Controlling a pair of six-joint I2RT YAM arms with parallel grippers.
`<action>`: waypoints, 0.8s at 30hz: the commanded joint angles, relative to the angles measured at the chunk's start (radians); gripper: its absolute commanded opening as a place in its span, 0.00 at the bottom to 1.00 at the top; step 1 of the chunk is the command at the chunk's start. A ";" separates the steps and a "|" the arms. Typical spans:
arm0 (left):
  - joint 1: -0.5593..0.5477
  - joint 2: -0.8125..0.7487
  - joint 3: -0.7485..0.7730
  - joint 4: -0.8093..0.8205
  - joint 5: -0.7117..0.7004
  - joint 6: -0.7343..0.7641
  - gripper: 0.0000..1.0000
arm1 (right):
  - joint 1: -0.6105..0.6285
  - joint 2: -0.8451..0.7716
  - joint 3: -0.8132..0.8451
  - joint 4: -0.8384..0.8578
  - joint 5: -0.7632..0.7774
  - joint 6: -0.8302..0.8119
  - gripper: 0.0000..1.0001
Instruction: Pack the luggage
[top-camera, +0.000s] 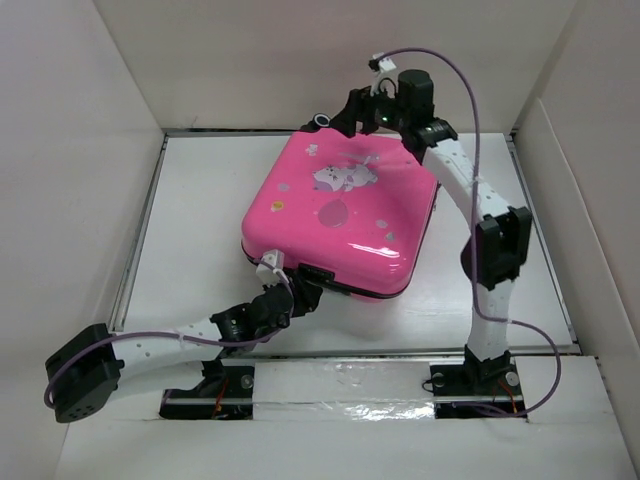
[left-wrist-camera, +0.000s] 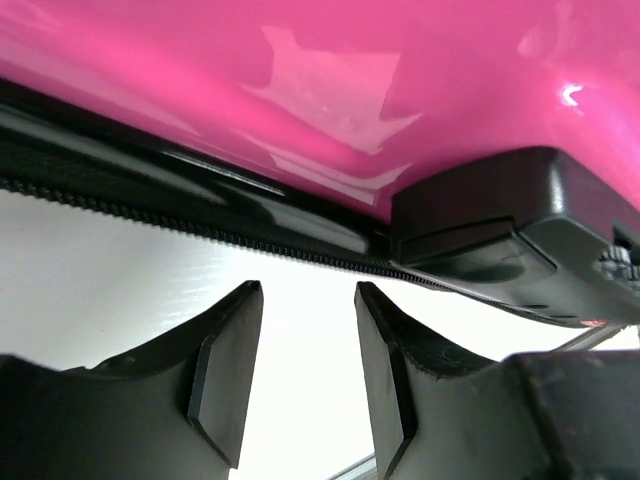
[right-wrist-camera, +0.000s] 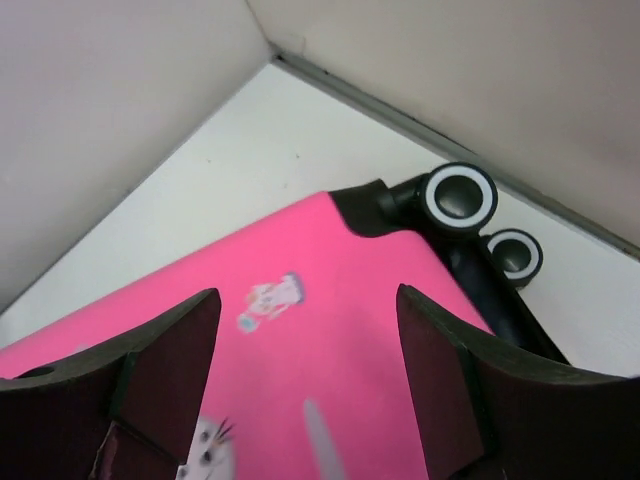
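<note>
Glossy pink hard-shell luggage (top-camera: 340, 215) lies flat; matte black left fingers (left-wrist-camera: 225, 370) and right fingers (right-wrist-camera: 170, 350) both gape, empty.

You cannot see inside the luggage (top-camera: 340, 215): its pink shell (top-camera: 295, 200) hides everything there. In the left wrist view the picture edges cut it off, and the small print (right-wrist-camera: 272, 300) in the right wrist view is blurred.

- The white table (top-camera: 190, 250) has pale panels standing along its left, far and right edges.
- The luggage (top-camera: 340, 215), pink and closed, lies flat on the table. It sits askew to the edges, between the middle and the far edge.
- Its black wheels (right-wrist-camera: 460, 195) sit at the corner nearest the far edge.
- A glossy strip (top-camera: 340, 385) runs along the near edge.
</note>
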 joint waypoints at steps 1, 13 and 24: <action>-0.001 -0.040 0.038 -0.031 0.000 0.023 0.39 | -0.065 -0.268 -0.227 0.196 -0.068 0.026 0.75; -0.001 -0.295 0.002 -0.151 -0.006 0.012 0.37 | -0.003 -1.186 -1.387 0.533 0.253 0.012 0.00; -0.145 -0.117 0.023 0.039 0.054 0.075 0.18 | 0.006 -1.879 -1.943 0.298 0.488 0.191 0.00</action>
